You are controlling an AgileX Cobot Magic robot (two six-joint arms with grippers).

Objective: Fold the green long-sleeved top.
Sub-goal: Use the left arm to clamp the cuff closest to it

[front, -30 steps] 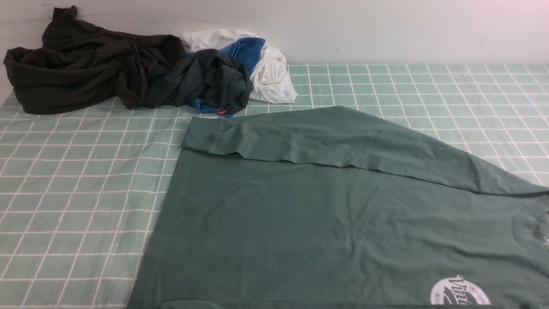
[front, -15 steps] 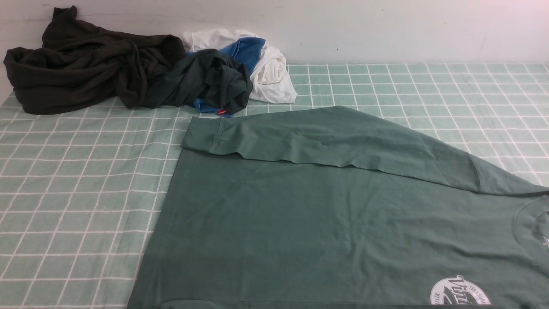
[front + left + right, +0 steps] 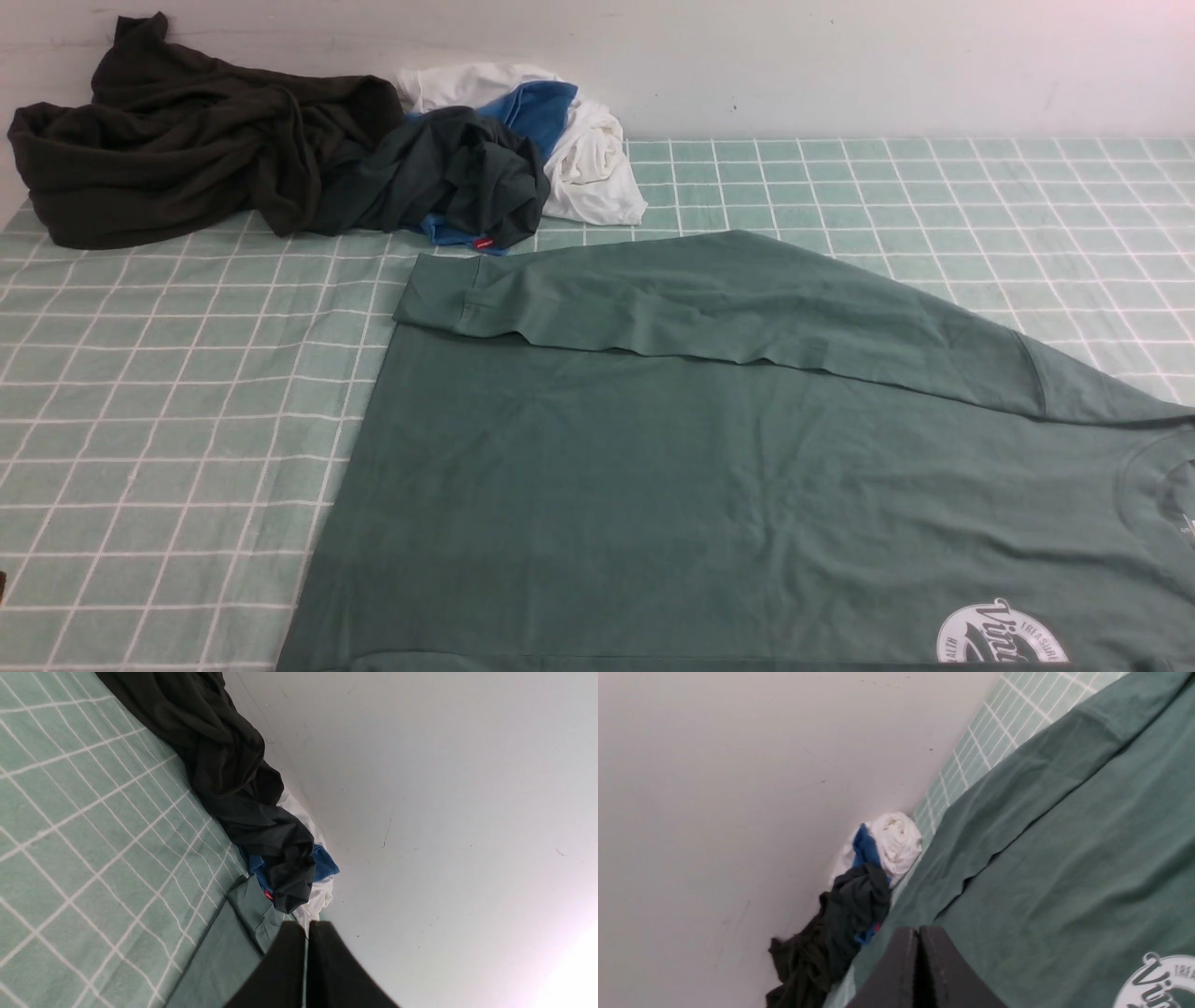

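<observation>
The green long-sleeved top (image 3: pixel 709 485) lies flat on the checked cloth, filling the near right of the front view, neck to the right, with one sleeve (image 3: pixel 709 299) folded across its far edge and the white round logo (image 3: pixel 1004 635) at the near edge. Neither gripper shows in the front view. In the left wrist view my left gripper (image 3: pixel 307 926) hangs shut and empty in the air, with the top's cuffed sleeve end (image 3: pixel 254 907) beyond it. The right gripper (image 3: pixel 919 931) is shut and empty too, raised over the top (image 3: pixel 1064 868).
A pile of other garments sits at the back left against the white wall (image 3: pixel 840 65): a black-brown one (image 3: pixel 177 140), a blackish-green one (image 3: pixel 457 177), a blue one (image 3: pixel 537 107) and a white one (image 3: pixel 588 159). The mint checked tablecloth (image 3: pixel 168 401) covers the table.
</observation>
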